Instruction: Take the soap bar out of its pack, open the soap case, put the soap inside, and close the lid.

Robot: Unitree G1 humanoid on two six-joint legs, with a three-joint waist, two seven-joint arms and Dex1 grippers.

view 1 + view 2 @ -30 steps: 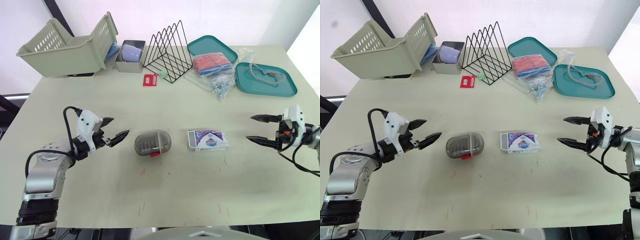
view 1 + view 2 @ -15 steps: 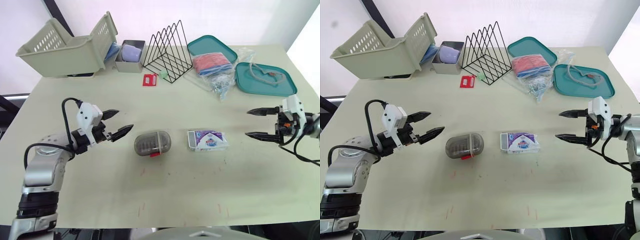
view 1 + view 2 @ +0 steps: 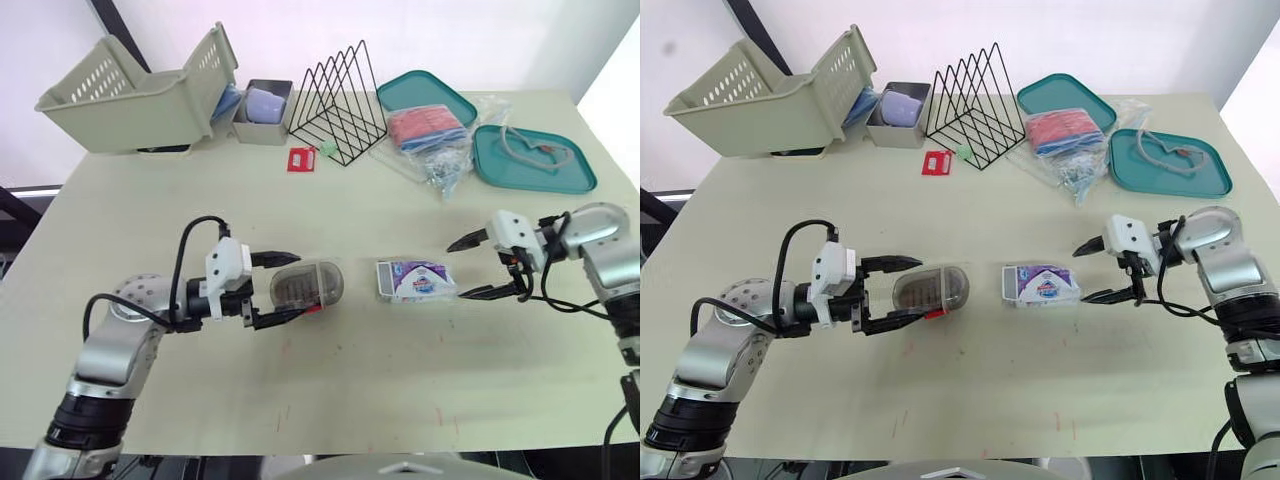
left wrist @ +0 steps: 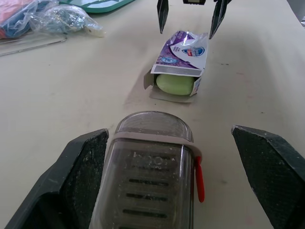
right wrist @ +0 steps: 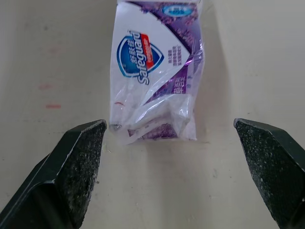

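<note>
Table [image 3: 350, 200], head camera, 12 o'clock = far edge.

- Soap case [image 3: 307, 285]: translucent grey, lying flat near table centre with its lid shut. A red tab [image 4: 199, 179] sits on its near, 6 o'clock side.
- Soap pack [image 3: 415, 281]: purple and white, flat on the table just at 3 o'clock of the case, apart from it. The end facing the case is open. In your left wrist view the green soap bar [image 4: 175, 85] sits inside that opening, not taken out.
- Left gripper [image 3: 298, 285]: reaches in from 9 o'clock of the case. Its jaws are spread and straddle the case's 9 o'clock end, one finger on the 12 o'clock side and one on the 6 o'clock side. One finger lies close against the case wall and the other stands off. You cannot tell whether there is contact.
- Right gripper [image 3: 456, 271]: at 3 o'clock of the pack. Its jaws are spread wide, with the tips flanking the pack's 3 o'clock end and holding nothing.
- Along the far edge: slatted basket [image 3: 120, 100] at 10 o'clock, wire rack [image 3: 335, 100] at 12, plastic bag [image 3: 430, 135] and a teal tray [image 3: 565, 178] toward 2 o'clock.
</note>
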